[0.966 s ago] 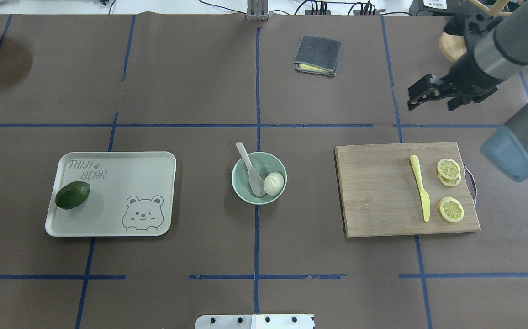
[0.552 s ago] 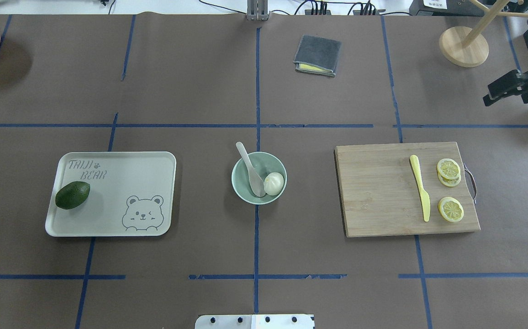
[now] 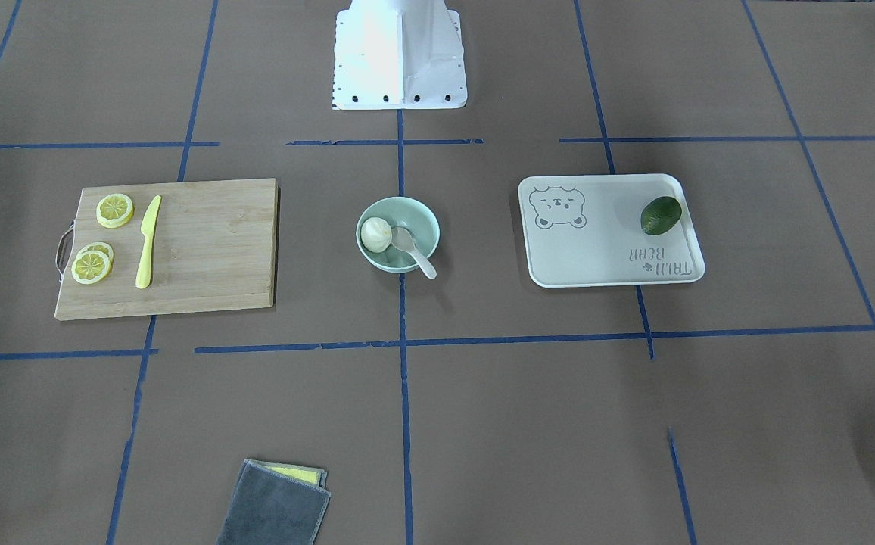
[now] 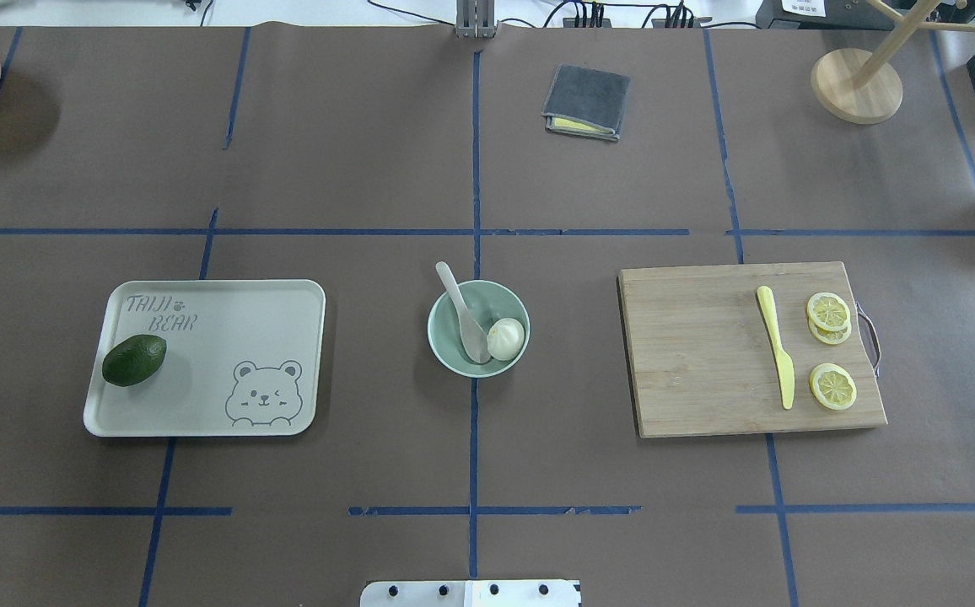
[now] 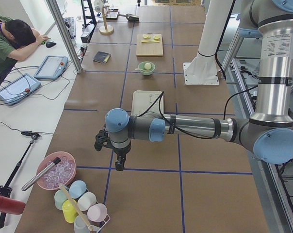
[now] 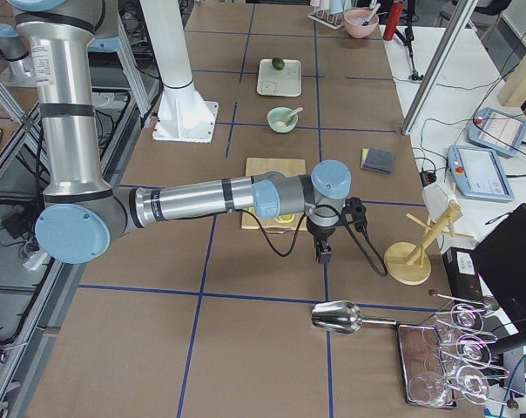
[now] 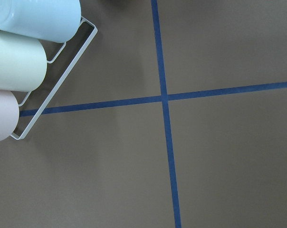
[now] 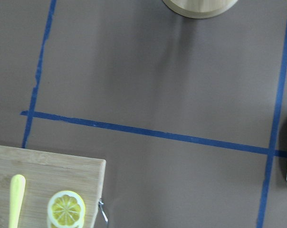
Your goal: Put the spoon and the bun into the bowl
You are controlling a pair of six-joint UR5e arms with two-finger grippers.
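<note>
- Gone from the overhead view since a second ago, my right gripper (image 6: 320, 253) hangs well away from the bowl (image 4: 439, 344); I cannot tell how far it is open.
- My left gripper (image 5: 118, 164) hangs far off the bowl's other side, its opening equally unreadable.
- Inside the bowl the spoon (image 4: 464, 316) lies scoop-down, handle over the rim, touching the bun (image 4: 506, 338).
- I judge placing finished; next calls only for parking both arms.

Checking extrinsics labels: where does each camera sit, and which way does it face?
Front-facing: across table, steeply down; robot base at top.
Overhead: behind robot, forward-down; robot base edge only.
Left: table end; left arm near.
Right: opposite end; right arm near.
Left wrist: down at cups; no body.
Right wrist: down at cutting board; no body.
Shared: bowl in all exteriors.
</note>
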